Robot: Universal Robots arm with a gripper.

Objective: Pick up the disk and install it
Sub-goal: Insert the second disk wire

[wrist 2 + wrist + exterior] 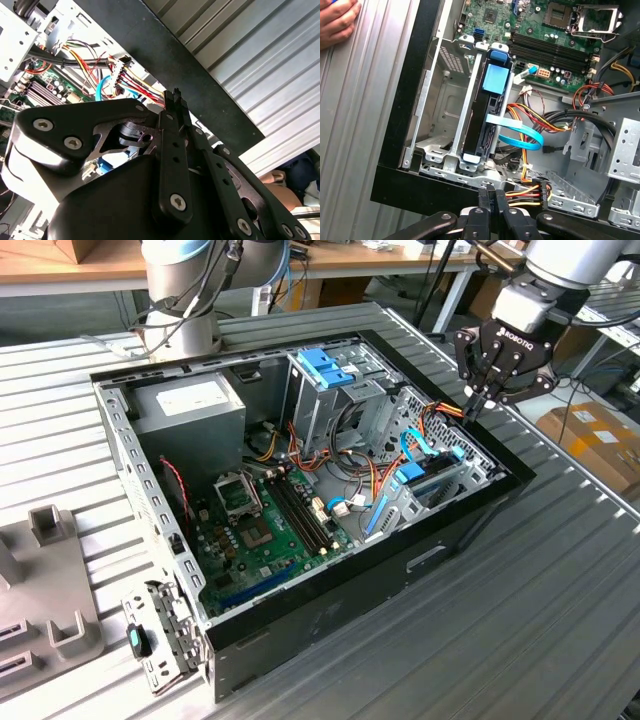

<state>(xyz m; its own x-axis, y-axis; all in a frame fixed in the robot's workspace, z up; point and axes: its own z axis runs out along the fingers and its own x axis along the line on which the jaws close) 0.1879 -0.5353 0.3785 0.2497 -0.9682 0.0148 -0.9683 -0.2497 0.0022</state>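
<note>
Hand, clenched on a bundle of coloured wires, hovers over the computer case's 3 o'clock edge in the exterior view, the disk standing in its bay nearby; descending, it could snag the other loose coloured wires.

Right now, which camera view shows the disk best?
The first wrist view: the disk stands on edge in its bay, its blue rail facing the camera. In the exterior view it is partly hidden among cables. In the second wrist view I cannot make it out.
</note>
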